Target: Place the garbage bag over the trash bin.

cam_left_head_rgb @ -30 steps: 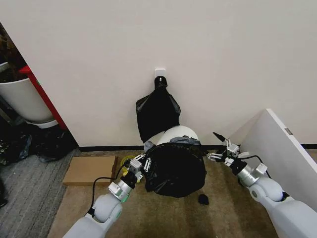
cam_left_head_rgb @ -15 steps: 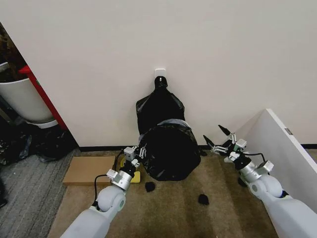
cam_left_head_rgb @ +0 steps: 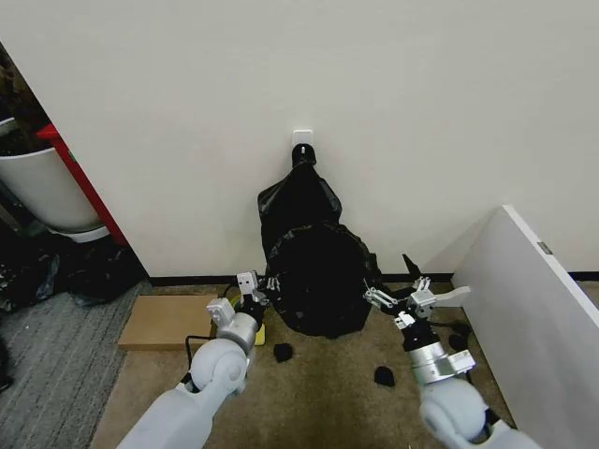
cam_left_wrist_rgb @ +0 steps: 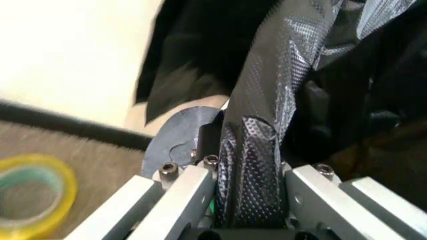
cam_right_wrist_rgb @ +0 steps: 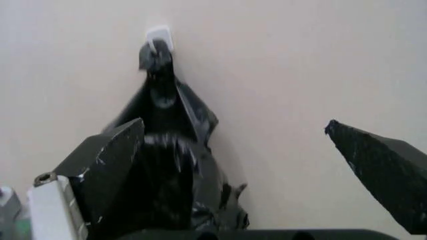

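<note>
L gripper (cam_left_head_rgb: 261, 297) pinches a fold of the garbage bag (cam_left_head_rgb: 321, 281) at its L edge, jaws closed on the film. R gripper (cam_left_head_rgb: 397, 296) spread wide, holding nothing, just beside bag's R side. Bag: glossy black, crinkled, draped over the trash bin against the wall, below the hanging bag bunch (cam_left_head_rgb: 299, 201). Trash bin hidden under the plastic.
</note>
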`<state>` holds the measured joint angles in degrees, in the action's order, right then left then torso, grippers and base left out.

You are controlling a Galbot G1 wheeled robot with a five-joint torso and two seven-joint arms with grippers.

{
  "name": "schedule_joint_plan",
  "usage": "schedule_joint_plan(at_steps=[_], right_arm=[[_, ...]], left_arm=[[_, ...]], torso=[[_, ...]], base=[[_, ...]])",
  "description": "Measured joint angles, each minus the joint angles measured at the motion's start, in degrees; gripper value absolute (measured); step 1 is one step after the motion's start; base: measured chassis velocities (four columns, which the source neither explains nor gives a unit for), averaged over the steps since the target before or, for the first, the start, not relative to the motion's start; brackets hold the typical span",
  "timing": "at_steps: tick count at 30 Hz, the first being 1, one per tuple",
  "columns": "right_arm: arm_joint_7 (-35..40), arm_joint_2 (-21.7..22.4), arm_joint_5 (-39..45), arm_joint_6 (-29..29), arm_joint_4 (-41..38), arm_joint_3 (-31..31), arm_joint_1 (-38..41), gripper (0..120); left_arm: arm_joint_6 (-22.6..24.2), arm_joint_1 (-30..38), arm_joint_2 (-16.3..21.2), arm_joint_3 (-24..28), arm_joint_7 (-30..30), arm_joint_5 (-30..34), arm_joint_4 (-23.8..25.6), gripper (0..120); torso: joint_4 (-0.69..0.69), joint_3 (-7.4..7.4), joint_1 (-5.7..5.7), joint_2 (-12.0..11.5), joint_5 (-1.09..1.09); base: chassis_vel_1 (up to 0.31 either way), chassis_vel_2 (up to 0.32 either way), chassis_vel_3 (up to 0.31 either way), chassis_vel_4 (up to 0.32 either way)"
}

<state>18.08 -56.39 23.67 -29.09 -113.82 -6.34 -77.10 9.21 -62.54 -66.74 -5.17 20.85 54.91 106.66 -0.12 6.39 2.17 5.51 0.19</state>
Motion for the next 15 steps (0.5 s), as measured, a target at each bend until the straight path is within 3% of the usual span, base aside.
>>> schedule_joint_plan(at_steps=[9, 11, 15], right_arm=[[-3.52, -1.03, -1.45, -3.44, -0.96, 0.84, -2.60, 100], [-6.13, -1.05, -4.42, -5.88, 1.47, 1.60, -4.38, 100], [-7.50, -1.25, -7.06, -7.17, 3.28, 1.62, -5.04, 100]], left_arm=[[5.27, 0.86, -2.07, -1.72, 6.38, 8.96, -0.12, 1], [7.80, 1.22, -3.67, -2.40, 9.74, 14.94, 0.09, 1], [8.82, 1.53, -4.33, -2.68, 11.17, 17.34, 0.10, 1]], torso=[[-0.01, 0.00, 0.00, 0.00, 0.01], [-0.01, 0.00, 0.00, 0.00, 0.02], [-0.01, 0.01, 0.00, 0.00, 0.02]], base=[[0.000, 0.000, 0.000, 0.000], [0.000, 0.000, 0.000, 0.000], [0.000, 0.000, 0.000, 0.000]])
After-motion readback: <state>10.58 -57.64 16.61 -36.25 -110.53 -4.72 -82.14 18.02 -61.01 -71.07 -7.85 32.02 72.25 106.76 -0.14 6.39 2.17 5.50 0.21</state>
